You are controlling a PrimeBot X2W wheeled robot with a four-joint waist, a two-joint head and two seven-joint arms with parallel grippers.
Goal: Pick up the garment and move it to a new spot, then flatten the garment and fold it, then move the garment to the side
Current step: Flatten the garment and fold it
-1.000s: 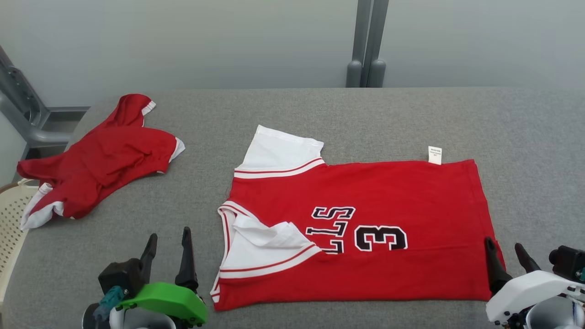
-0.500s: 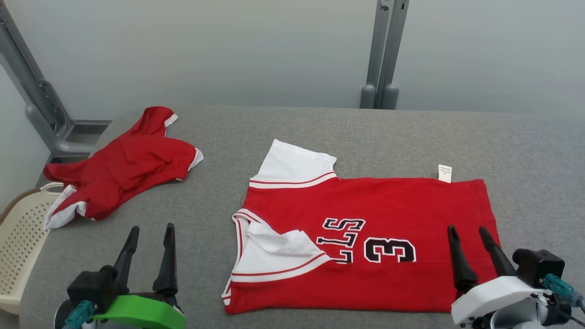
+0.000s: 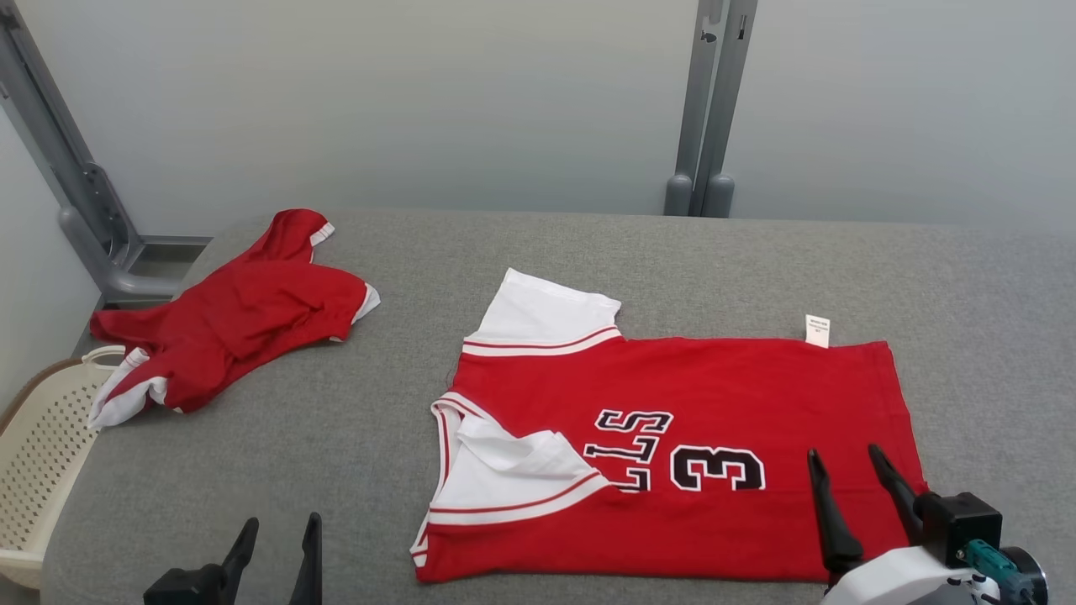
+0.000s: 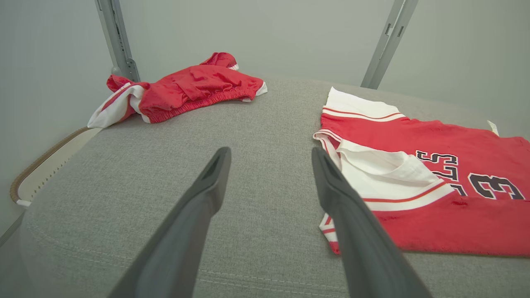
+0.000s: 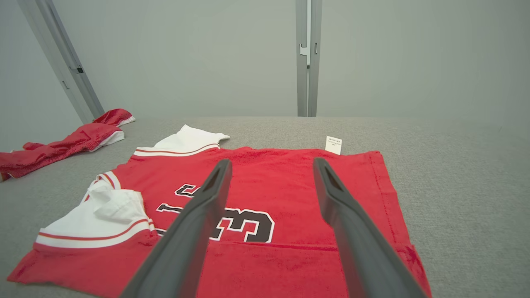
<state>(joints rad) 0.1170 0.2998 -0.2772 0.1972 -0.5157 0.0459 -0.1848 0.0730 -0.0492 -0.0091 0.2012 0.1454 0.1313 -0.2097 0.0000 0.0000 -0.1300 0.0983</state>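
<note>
**A:** How did the table [image 3: 588, 244] look?

**B:** The red shirt [image 3: 689, 378] lay flat near its middle. I judged it half folded, with the near long edge turned over across the lettering. A second red garment [image 3: 235, 315] sat crumpled at the far left corner, well apart, spilling over the edge above a basket [image 3: 34, 437].

**A:** And the grippers?

**B:** Both were empty, with their fingers spread wide. The left gripper [image 3: 282, 521] hung over bare table beside the collar end. The right gripper [image 3: 843, 452] hung over the near corner at the hem end.

**A:** What worried you?

**B:** Mostly the layers. A pinch that caught only the top one would have peeled the fold open on lifting. If the two arms had risen unevenly, the shirt would have skewed and wrinkled. Fingers driven too low could also have dug into the soft table cover and grabbed that instead.

**A:** Anything smaller?

**B:** The near white sleeve [image 3: 504, 470] was only lying loose on the front, so a quick drag could have flicked it out. A move to the left risked landing on the crumpled garment. The little label [image 3: 817, 330] at the far edge might have been left poking out.
</note>
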